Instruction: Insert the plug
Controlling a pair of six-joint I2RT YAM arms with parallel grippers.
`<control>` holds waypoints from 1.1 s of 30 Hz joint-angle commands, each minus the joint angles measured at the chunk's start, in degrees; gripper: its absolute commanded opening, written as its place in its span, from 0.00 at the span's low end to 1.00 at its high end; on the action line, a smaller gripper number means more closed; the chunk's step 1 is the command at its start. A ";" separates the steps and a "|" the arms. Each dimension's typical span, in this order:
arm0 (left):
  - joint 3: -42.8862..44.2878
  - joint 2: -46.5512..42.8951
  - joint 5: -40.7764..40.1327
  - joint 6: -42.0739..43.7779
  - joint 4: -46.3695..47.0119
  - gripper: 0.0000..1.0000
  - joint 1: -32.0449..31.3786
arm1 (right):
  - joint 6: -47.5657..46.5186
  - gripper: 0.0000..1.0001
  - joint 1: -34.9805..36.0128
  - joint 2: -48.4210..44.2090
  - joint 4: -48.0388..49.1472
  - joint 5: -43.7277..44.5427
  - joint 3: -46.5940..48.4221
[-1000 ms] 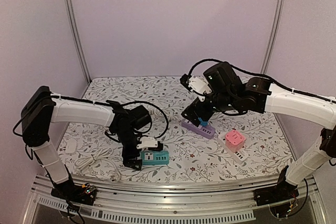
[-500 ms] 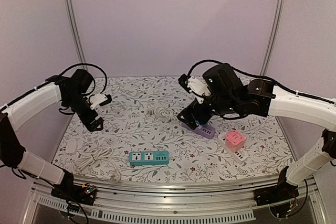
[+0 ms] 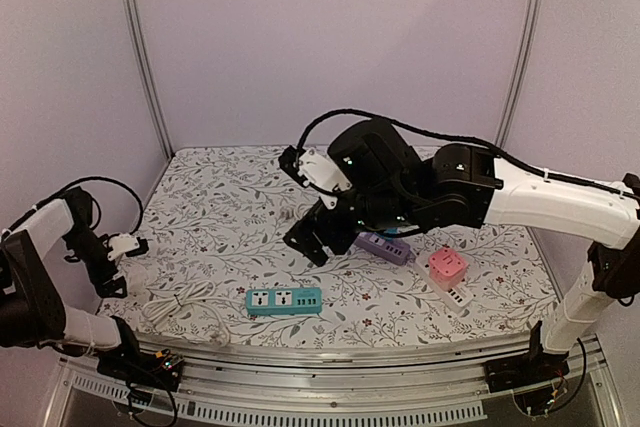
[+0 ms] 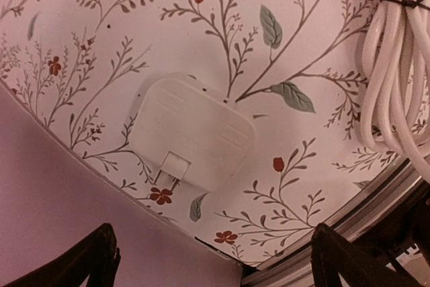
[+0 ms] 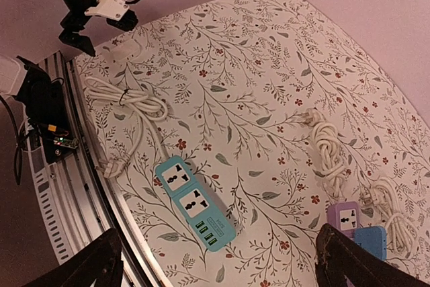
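**Both tools spread wide and empty; white plug flat on the tabletop, far left of the teal strip**

At the near middle of the floral-patterned tabletop (image 3: 230, 187), taken here as the landmark: a teal rectangular plastic power strip (image 3: 284, 300), lying flat with its sockets facing up.

Well to the strip's left, hard against the tabletop's edge and the mauve wall: a white rounded-square plastic plug (image 4: 195, 129), lying flat, a small square tab turned toward that edge, touched by neither arm.

Between plug and strip: a bundled white cable (image 3: 180, 302), cinched with a dark tie, near the plug in the left wrist view.

Far left of the strip and held above the plug: the left tool (image 3: 115, 259), its black fingers (image 4: 94, 263) set wide apart, gripping nothing.

Raised over the tabletop behind the strip and slightly to its right: the right tool (image 3: 312, 239), also spread wide and empty, with its fingers (image 5: 94, 267) at the lower corners of the right wrist view and the strip lying between them far below.

Behind and to the right of the strip: a lilac rectangular power strip (image 3: 385, 246), with a small blue block (image 5: 369, 240) touching it or just beside it.

Farther right of the strip: a pink cube-shaped socket block (image 3: 446, 265), and against its near side a flat white block (image 3: 458, 297).

Behind the strip, left of the lilac one: a knotted white cord (image 5: 327, 142), loose on the floral print.
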 commanded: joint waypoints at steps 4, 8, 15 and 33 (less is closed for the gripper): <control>2.03 8.54 9.36 24.84 3.57 1.00 1.92 | -2.36 0.99 4.01 9.68 -11.21 3.95 12.73; 2.05 12.32 8.07 30.07 7.64 1.00 1.93 | -1.83 0.99 4.58 12.14 -13.30 4.53 16.37; 2.36 19.39 6.10 31.41 14.49 1.00 1.81 | 0.04 0.99 4.63 13.31 -13.71 4.92 17.13; 0.14 22.78 8.43 28.91 10.74 0.49 -0.71 | -1.24 0.99 4.69 14.75 -15.05 5.89 15.40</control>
